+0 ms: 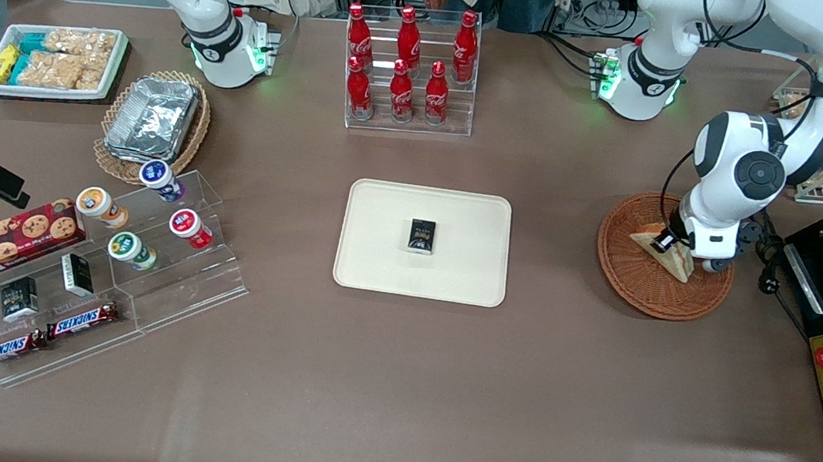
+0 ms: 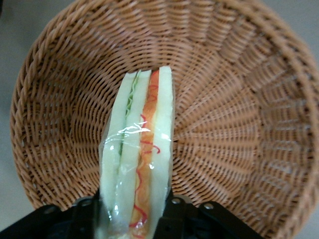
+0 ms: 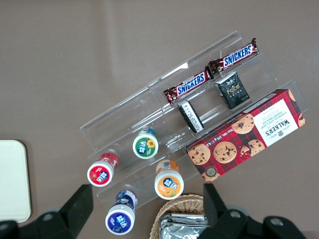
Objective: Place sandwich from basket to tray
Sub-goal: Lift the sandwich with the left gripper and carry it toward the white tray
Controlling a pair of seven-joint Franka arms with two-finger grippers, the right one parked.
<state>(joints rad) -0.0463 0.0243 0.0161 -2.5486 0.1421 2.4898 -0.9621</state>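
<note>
Front view: high, looking steeply down over the whole table [image 1: 394, 384], arms at its farther edge. Left wrist view: close, down past the gripper [image 2: 133, 219] into the basket [image 2: 239, 124], shared with front. Right wrist view: higher, over the acrylic snack stand [image 3: 164, 124], shared with front.

basket [image 2: 239, 124]: woven wicker, rough ribbed weave, matt reddish-brown. sandwich [image 2: 137, 159]: soft pale bread under clear glossy plastic film, wrinkled, catching glare. gripper [image 1: 667, 241] at the sandwich in the basket: black matt fingers [image 2: 174, 219], glossy white plastic arm shell. tray [image 1: 377, 258]: smooth matt cream. surface [image 1: 440, 389]: matt brown, faint sheen.
</note>
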